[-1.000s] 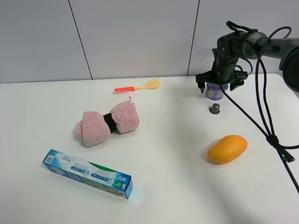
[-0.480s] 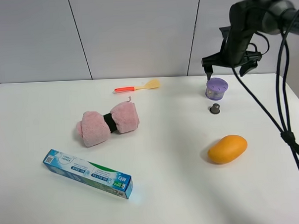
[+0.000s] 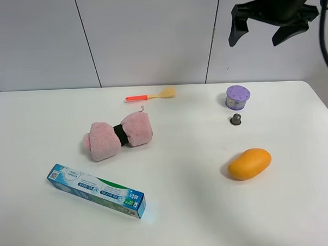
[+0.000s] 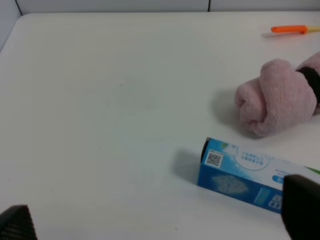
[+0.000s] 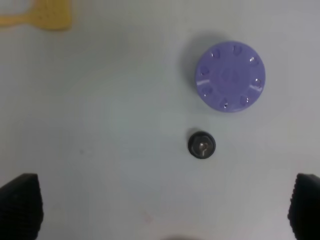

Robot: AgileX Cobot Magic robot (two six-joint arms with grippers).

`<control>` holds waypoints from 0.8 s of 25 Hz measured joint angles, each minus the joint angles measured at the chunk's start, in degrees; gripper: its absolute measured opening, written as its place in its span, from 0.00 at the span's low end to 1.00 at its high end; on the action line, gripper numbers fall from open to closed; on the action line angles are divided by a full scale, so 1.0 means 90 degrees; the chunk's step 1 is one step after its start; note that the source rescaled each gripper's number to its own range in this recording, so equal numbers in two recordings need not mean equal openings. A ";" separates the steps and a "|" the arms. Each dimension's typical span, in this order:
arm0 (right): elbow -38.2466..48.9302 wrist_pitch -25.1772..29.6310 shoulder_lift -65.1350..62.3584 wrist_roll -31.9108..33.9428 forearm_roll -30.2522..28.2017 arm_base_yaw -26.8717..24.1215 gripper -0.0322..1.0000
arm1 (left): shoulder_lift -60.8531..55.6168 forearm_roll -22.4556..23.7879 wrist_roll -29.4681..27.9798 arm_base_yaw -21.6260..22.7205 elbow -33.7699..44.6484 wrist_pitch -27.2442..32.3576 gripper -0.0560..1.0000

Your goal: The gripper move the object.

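The container point(image 3: 237, 97) is small, squat and round, purple with a lilac lid ringed by raised dots point(image 5: 230, 76). It stands upright and closed at about 1 o'clock on the desk point(image 3: 173, 210). The black end effector point(image 3: 254, 41) hangs high above it, well apart, with its two fingers spread wide and empty.

Bright, even overhead light fills the high view — the white bench point(image 3: 174, 226) is nearly washed out, and shadows are faint and soft, the clearest a grey smudge beside the mango point(image 3: 249, 163). Focus there is crisp. The left wrist view is softer, the left tool point(image 4: 159, 216) showing only as blurred dark fingertips point(image 4: 301, 206). The right wrist view is dimmer, grey-green and hazy — small glints dot the purple lid point(image 5: 230, 76).
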 joint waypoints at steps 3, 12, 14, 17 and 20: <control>0.0000 0.0013 -0.0423 -0.0122 -0.0182 0.0014 1.00 | 0.0000 0.0000 0.0000 0.0000 0.0000 0.0000 1.00; 0.0060 0.0025 -0.1686 -0.0175 -0.0793 -0.0498 1.00 | 0.0000 0.0000 0.0000 0.0000 0.0000 0.0000 1.00; 0.0320 0.0025 -0.2057 -0.0181 -0.0838 -0.0784 1.00 | 0.0000 0.0006 0.0000 0.0000 0.0000 0.0000 1.00; 0.0944 0.0039 -0.2631 -0.0181 -0.0881 -0.1146 1.00 | 0.0000 0.0006 0.0000 0.0000 0.0000 0.0000 1.00; 0.1753 0.0057 -0.3249 -0.0181 -0.0893 -0.1222 1.00 | 0.0000 0.0006 0.0000 0.0000 0.0000 0.0000 1.00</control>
